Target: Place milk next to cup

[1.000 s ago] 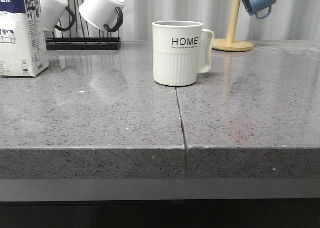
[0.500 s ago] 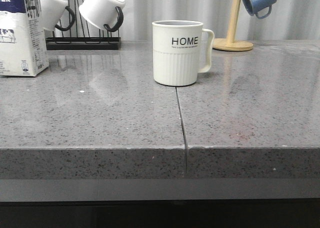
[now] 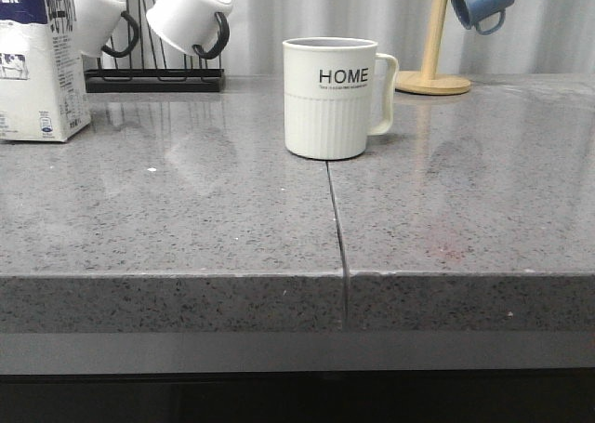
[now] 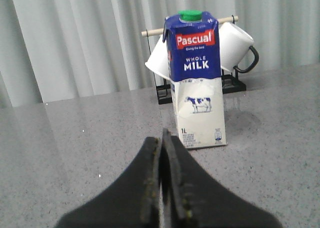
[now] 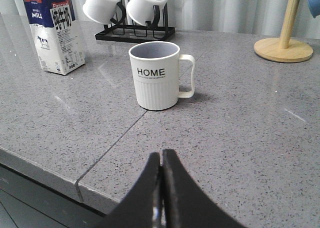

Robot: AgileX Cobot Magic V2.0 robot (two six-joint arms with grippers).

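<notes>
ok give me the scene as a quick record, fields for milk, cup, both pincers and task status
milk: tall white carton with dark blue top, upright on the grey speckled stone counter, in front of the black rack of white mugs
cup: cream ribbed HOME mug, upright, handle toward the robot's right
left pincer: shut, empty, facing the carton
right pincer: shut, empty, facing the mug
task status: carton far left of the mug, not yet moved
</notes>
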